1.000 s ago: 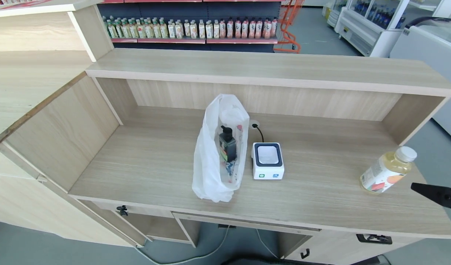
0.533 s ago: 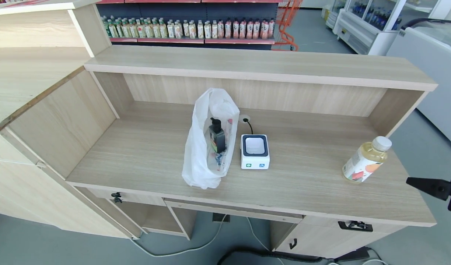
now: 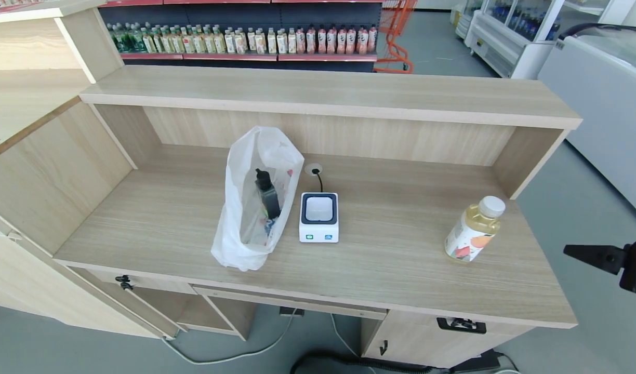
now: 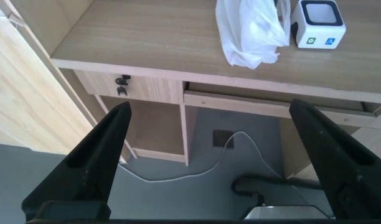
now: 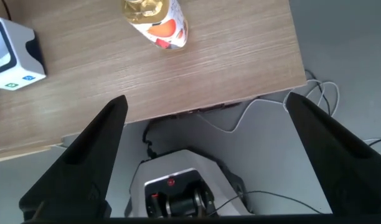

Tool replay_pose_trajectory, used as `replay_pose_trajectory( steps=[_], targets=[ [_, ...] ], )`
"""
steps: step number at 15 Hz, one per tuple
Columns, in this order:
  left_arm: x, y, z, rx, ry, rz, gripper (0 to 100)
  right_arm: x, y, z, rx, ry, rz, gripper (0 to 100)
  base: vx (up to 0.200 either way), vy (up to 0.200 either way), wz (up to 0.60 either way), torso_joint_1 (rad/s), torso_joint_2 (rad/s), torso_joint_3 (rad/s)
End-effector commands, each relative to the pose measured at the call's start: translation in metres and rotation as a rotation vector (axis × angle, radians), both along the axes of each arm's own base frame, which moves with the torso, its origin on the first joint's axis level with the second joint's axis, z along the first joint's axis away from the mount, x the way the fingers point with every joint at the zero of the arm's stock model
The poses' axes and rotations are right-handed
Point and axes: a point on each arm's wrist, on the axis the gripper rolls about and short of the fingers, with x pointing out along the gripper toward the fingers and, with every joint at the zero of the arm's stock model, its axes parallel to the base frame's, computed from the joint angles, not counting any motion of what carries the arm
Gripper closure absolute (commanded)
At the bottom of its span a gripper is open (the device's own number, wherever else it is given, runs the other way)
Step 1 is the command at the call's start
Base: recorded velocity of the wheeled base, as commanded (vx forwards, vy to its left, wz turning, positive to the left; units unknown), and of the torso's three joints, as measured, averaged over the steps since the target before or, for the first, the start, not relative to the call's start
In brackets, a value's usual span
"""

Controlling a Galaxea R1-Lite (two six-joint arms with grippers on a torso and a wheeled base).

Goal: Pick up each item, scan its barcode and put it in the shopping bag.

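A white plastic shopping bag (image 3: 245,218) stands open on the wooden counter (image 3: 401,259), with a black pump bottle (image 3: 266,197) inside it. Right beside the bag sits the white barcode scanner (image 3: 319,217). A yellow drink bottle (image 3: 474,229) with a white cap stands upright near the counter's right end. My right gripper (image 5: 206,102) is open and holds nothing; it hangs off the counter's right front corner, short of the bottle (image 5: 156,18), and one finger (image 3: 591,254) shows in the head view. My left gripper (image 4: 209,112) is open and holds nothing, low before the counter's front edge, below the bag (image 4: 249,31).
A raised ledge (image 3: 323,93) and side walls enclose the counter's back. Drawers with black handles (image 3: 461,325) sit under the front edge. Cables (image 3: 235,358) lie on the floor. Store shelves of bottles (image 3: 245,41) and white freezers (image 3: 598,78) stand beyond.
The whole head view has shifted left and slightly down, so the camera has moved. Bag, scanner and bottle keep their places on the counter. The right gripper stays at the right edge.
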Motion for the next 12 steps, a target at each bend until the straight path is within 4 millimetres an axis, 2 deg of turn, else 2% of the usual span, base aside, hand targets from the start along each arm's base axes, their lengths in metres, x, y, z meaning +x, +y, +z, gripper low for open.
replay_pose_trajectory(
  steps=[1,2,5,8,12],
  targets=[
    [0.000,0.000,0.000,0.004,0.000,0.001,0,0.003,0.000,-0.003,-0.003,0.019,-0.003,0,0.000,0.000,0.00,0.000,0.00,0.000],
    [0.000,0.000,0.000,0.004,0.001,0.000,0,0.005,0.000,-0.004,0.000,0.028,-0.007,0,0.000,0.000,0.00,0.000,0.00,0.000],
    [0.000,0.000,0.000,0.003,0.000,0.000,0,0.013,0.001,-0.008,-0.002,0.056,-0.008,0,0.200,0.000,0.00,0.005,0.00,0.004],
    [0.000,0.000,0.000,0.003,0.001,0.000,0,0.025,0.004,-0.019,-0.004,0.105,-0.004,0,0.000,0.000,0.00,0.000,0.00,0.000],
    [0.000,0.000,0.000,0.003,0.000,0.000,0,0.060,0.011,-0.038,-0.067,0.094,0.068,0,0.000,0.000,0.00,0.000,0.00,0.000]
  ],
)
